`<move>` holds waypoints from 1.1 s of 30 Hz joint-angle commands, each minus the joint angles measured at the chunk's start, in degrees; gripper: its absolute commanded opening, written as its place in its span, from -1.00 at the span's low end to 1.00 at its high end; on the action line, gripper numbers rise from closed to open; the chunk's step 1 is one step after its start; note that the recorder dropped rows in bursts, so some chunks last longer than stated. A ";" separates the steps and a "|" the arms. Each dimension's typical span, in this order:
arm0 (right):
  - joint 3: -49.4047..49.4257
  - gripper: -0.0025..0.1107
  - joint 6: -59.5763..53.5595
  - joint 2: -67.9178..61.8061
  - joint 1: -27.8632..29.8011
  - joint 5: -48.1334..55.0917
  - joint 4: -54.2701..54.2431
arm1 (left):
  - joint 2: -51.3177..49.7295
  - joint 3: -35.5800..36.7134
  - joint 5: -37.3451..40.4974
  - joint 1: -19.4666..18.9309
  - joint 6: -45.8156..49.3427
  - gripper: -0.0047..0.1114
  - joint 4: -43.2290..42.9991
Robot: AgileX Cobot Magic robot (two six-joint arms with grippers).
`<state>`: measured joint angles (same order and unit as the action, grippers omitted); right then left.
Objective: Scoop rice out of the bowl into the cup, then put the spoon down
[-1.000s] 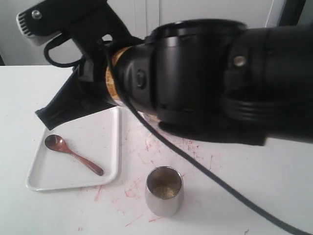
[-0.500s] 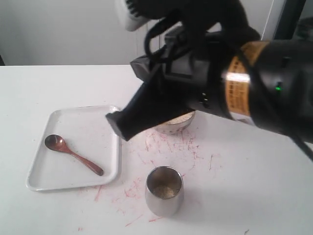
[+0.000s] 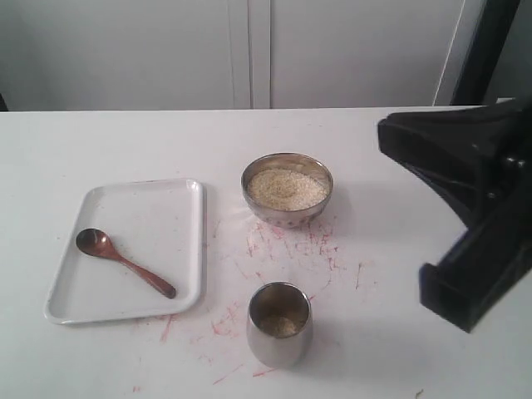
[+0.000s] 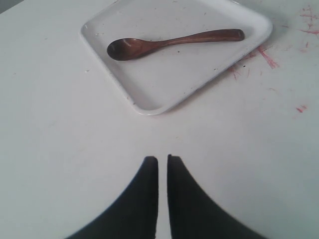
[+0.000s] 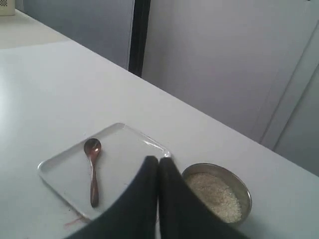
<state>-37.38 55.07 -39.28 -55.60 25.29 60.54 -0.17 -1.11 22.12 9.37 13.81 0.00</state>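
Note:
The wooden spoon point(image 3: 125, 262) lies loose on the white tray point(image 3: 158, 220) at the left, its oval bowl toward the far left. The steel bowl point(image 3: 287, 160) holds a heap of rice point(image 3: 287, 189) in the middle of the table. In front of it stands the steel cup point(image 3: 280, 337) with a little rice at its bottom. My left gripper point(image 4: 162, 159) is open and empty, hovering over bare table short of the tray point(image 4: 164, 79) and spoon point(image 4: 169, 42). High above the table, my right gripper point(image 5: 158, 159) is shut and empty, looking down on the spoon point(image 5: 92, 172) and bowl point(image 5: 244, 191).
Black parts of the right arm point(image 3: 474, 216) fill the right edge of the exterior view. Red scribble marks point(image 3: 291, 245) cover the white table between bowl, cup and tray. A pale wall with cabinet doors stands behind the table.
The big black arm that blocked the middle of the exterior view has swung off to the right, uncovering the bowl. Spoon, tray and cup have not moved.

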 commanded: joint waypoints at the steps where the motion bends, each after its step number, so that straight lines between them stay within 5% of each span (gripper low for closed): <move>1: 3.94 -0.96 -14.23 4.90 0.33 -2.36 -6.07 | 0.17 0.53 1.91 0.12 -0.33 -0.67 0.00; 4: 7.09 -0.96 -34.74 7.24 0.33 -6.24 -21.69 | 0.17 0.53 1.91 0.12 -0.33 -0.67 0.00; 10: 13.35 -0.96 -46.38 7.87 0.33 -15.33 -43.53 | 0.17 0.53 1.91 0.12 -0.33 -0.67 0.00; 15: 21.00 -0.96 -47.49 7.87 0.33 -32.49 -48.13 | 0.17 0.53 1.91 0.12 -0.33 -0.67 0.00; 21: 27.65 -0.96 -53.89 7.87 0.33 -40.83 -58.05 | 0.17 0.53 1.91 0.12 -0.33 -0.67 0.00; 33: 34.32 -0.96 -53.46 7.87 0.33 -40.09 -60.54 | 0.17 0.53 1.91 0.12 -0.33 -0.67 0.00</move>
<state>-4.33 1.71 -31.69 -55.60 -16.15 0.00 -0.17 -1.11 22.12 9.37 13.81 0.00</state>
